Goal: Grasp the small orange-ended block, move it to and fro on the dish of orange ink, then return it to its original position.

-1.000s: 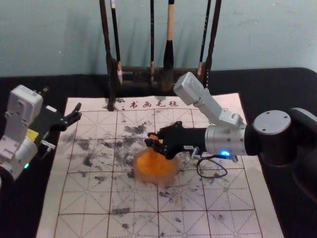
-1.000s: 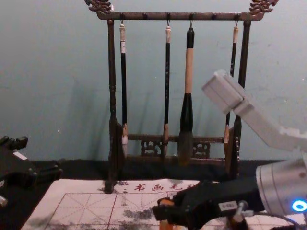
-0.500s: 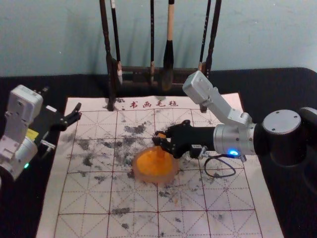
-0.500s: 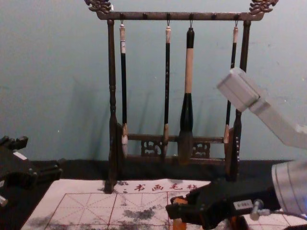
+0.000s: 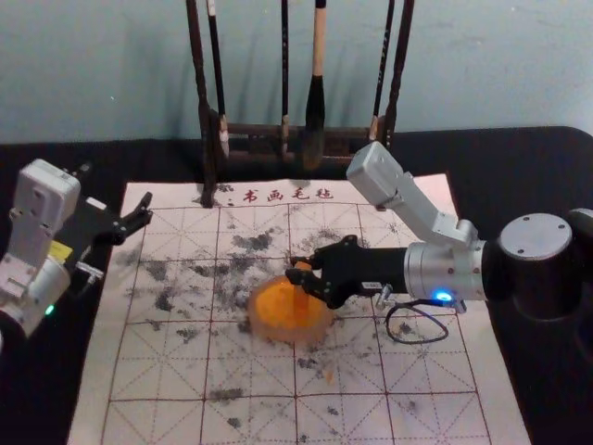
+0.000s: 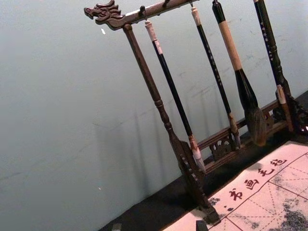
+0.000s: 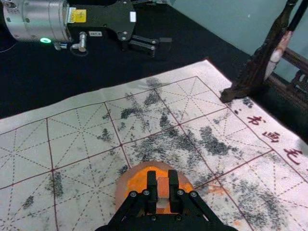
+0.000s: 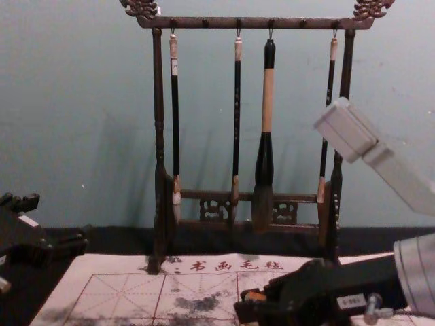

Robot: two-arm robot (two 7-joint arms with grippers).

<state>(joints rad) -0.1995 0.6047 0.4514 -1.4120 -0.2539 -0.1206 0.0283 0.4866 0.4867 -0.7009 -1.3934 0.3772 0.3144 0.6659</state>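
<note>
"What is nearest, please?"

"The dish [image 7: 122, 187], which sits on the mat [image 5: 435, 371]; the orange ink [image 5: 276, 302] is inside. I judge this dish to be light, so a strong sideways push could slide it."

"And where is the block?"

"The small block [image 5: 302, 302] is over the dish, toward two o'clock from its centre, if twelve points away from the robot. It is nearly upright. Its lower end seems to meet the ink, but I cannot be certain."

"Who holds it?"

"The right gripper [image 7: 163, 182], whose arm comes from three o'clock. Its jaws pinch the block from two opposite sides, at the upper part."

"Is this a good place?"

"I believe so. The block looks stiff and light, not fragile. The upper part should be kept as the handle, because wet ink may make the lower end slippery. A firm, moderate pinch and small, level strokes are advisable; with too much downward pressure, it could tilt."

"And farther away?"

"At ten o'clock from the dish, the left gripper [image 5: 144, 210] is idle, its jaws spread and holding nothing. Farthest, at twelve o'clock, the rack [image 8: 158, 129] carries the hanging brushes [image 8: 267, 102]."
</note>
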